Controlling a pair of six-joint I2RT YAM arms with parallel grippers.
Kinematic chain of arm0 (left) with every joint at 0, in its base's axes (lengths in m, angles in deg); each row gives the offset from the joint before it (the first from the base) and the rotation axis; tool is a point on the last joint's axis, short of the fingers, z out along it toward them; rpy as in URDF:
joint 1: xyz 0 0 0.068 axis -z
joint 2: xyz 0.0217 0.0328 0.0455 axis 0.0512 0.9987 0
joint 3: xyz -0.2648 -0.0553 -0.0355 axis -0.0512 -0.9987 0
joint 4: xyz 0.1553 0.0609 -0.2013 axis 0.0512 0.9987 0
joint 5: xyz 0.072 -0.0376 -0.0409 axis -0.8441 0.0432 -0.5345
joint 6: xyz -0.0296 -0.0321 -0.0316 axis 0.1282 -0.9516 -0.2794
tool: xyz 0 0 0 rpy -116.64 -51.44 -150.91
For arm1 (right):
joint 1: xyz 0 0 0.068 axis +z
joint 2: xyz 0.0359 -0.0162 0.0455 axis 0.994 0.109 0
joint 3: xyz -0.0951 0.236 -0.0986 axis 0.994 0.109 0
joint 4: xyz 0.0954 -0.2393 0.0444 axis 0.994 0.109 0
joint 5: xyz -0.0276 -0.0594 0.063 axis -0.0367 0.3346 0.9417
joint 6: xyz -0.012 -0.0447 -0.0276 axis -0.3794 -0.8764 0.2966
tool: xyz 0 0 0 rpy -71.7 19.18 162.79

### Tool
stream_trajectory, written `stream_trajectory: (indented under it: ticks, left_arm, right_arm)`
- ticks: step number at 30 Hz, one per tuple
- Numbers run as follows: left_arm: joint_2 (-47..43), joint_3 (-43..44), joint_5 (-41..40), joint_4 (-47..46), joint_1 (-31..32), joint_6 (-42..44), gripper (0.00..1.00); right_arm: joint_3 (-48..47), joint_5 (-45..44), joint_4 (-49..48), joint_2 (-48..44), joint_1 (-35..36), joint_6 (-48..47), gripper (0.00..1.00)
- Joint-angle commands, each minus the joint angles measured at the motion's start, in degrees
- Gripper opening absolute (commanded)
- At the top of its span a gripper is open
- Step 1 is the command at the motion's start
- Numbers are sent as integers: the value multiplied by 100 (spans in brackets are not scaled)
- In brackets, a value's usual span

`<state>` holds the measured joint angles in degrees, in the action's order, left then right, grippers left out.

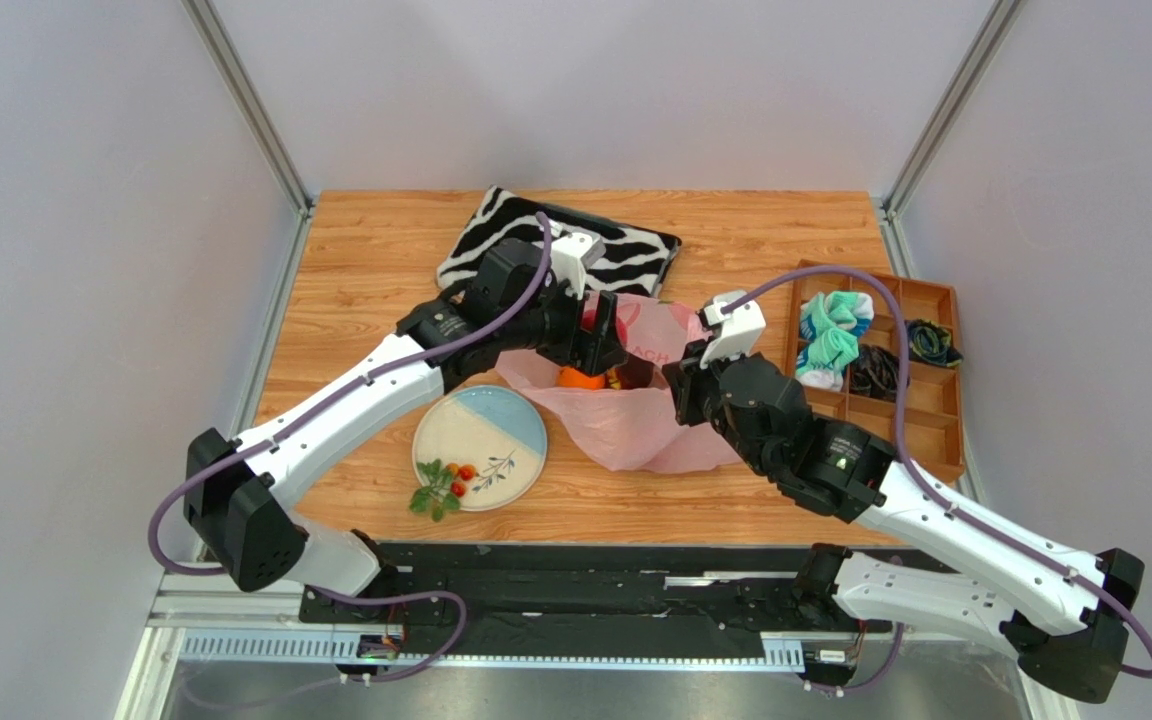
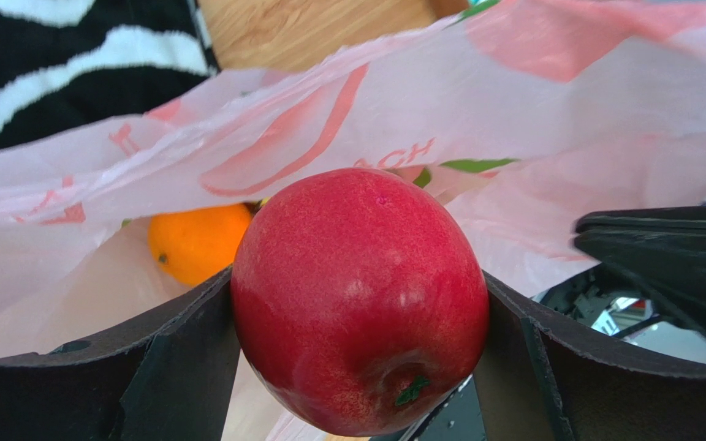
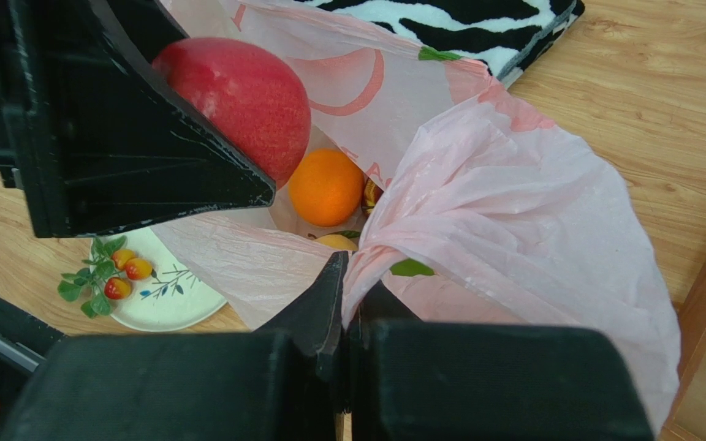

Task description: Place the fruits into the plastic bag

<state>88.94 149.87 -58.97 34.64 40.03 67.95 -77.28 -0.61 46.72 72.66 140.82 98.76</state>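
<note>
Big and red, the apple (image 2: 357,276) sits tight between the fingers of your left gripper (image 2: 358,317), right over the open mouth of the pink plastic bag (image 3: 532,211). An orange (image 3: 326,186) lies inside the bag. Your right gripper (image 3: 347,276) is pinched shut on the bag's edge. The berry sprig (image 1: 444,486) rests on the plate (image 1: 515,413) beside the bag.

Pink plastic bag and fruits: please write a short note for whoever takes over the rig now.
Left gripper holds round red toy apple over the mouth of the crinkly pink plastic bag.
Right gripper shut on the bag's rim, holding it open.
Done: round orange toy fruit lies inside the bag.
To do: release the apple; leafy berry sprig lies on the round blue-and-cream plate.
</note>
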Motion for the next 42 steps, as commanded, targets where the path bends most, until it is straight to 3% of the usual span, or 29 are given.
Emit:
stream_trajectory:
  ticks: [1,11,21,34,42]
  left_arm:
    - [0,-88,-249,331,-165,98,70]
    - [448,-106,-13,-20,-341,-104,70]
    - [1247,-36,-48,-319,-113,-350,72]
    - [1371,-71,-303,-293,-86,-324,96]
    - [1345,-115,-215,-398,-95,-315,98]
  right_arm:
    - [-215,-185,-31,-187,5,57,0]
    - [-189,-177,-48,-223,5,84,0]
    - [-171,-212,-30,-240,5,93,0]
    - [-189,-221,-48,-144,5,84,0]
    - [-206,-212,-57,-108,5,66,0]
